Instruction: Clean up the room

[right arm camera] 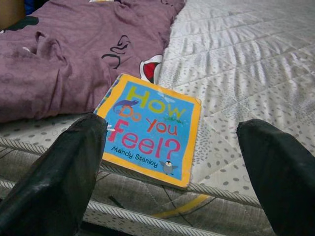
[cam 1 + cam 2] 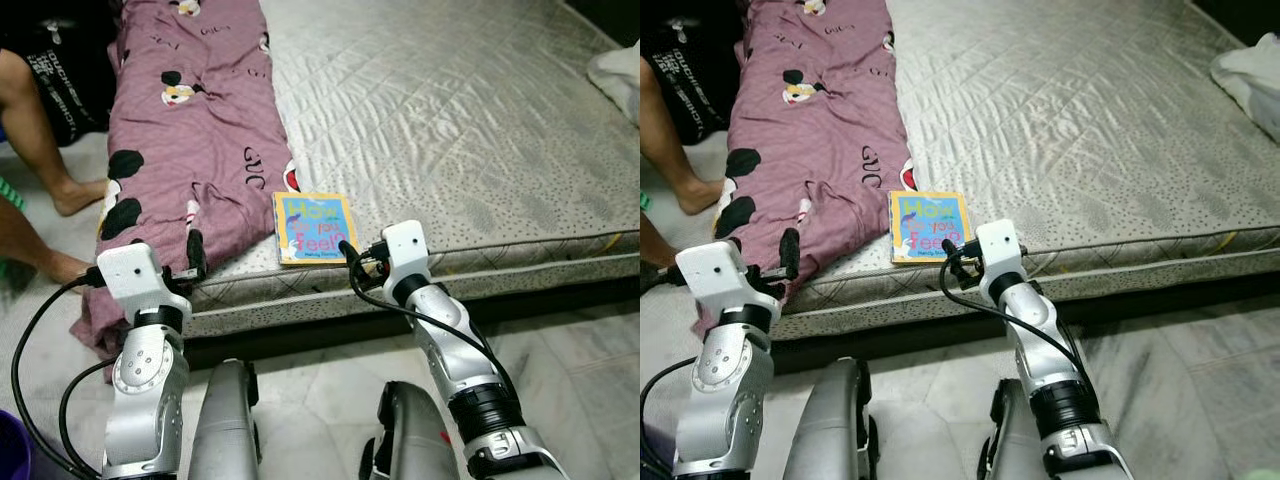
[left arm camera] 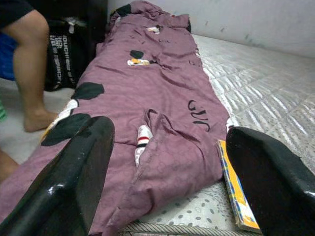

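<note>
A picture book [image 2: 314, 228] with a blue cover and yellow border, titled "How Do You Feel?", lies flat on the mattress [image 2: 450, 120] close to its front edge. My right gripper [image 2: 347, 248] hovers just in front of the book [image 1: 150, 128], open, with the book between and beyond its fingers [image 1: 64, 177]. A purple cartoon-print blanket [image 2: 190, 130] lies along the mattress's left side and hangs over its corner. My left gripper [image 2: 197, 252] is open at the blanket's [image 3: 147, 98] front end, nothing held.
A person's bare legs [image 2: 40, 120] and a black bag [image 2: 60, 60] are on the floor left of the bed. White cloth [image 2: 620, 75] lies at the mattress's far right. Marble floor [image 2: 580, 340] runs in front of the bed.
</note>
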Robot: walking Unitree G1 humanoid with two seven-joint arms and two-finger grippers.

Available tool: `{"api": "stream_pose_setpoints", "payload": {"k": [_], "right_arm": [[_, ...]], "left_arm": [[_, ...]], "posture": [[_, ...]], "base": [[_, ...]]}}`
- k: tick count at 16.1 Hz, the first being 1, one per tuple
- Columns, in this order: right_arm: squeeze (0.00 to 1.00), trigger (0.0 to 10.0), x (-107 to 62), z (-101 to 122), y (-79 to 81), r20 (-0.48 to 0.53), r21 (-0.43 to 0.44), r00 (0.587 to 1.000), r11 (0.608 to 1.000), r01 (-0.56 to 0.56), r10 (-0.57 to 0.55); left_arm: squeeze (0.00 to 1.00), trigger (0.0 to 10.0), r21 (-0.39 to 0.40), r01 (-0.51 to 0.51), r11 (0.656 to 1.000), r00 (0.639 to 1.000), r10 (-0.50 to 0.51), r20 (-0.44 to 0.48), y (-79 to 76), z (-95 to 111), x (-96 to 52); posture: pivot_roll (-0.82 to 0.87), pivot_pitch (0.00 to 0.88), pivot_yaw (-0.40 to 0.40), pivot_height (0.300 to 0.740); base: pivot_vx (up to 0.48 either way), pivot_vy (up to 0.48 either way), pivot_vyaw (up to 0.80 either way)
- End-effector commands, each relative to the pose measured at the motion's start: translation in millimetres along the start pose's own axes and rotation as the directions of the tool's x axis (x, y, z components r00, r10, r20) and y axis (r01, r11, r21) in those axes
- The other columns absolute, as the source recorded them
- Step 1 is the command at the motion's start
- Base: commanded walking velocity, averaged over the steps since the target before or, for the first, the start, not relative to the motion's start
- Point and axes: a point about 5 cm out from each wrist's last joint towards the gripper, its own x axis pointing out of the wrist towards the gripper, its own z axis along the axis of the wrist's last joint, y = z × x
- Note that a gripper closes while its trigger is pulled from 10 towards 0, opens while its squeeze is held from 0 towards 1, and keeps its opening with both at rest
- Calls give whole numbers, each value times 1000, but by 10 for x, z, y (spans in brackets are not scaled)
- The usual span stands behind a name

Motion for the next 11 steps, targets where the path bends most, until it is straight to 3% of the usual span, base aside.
{"api": "stream_pose_setpoints", "payload": {"k": [1,11], "right_arm": [[0,10000,-12,-26,-23,-9,-3,1000,1000,4,-5],[0,10000,12,-20,-22,-6,-8,1000,1000,1,-1]], "left_arm": [[0,10000,2,9,1000,1000,-9,1,-13,2,-13],[0,10000,-8,27,1000,1000,-27,-3,-35,-8,13]], "posture": [[80,114,-40,607],[73,133,-40,607]], "base": [[330,0,0],[401,0,0]]}}
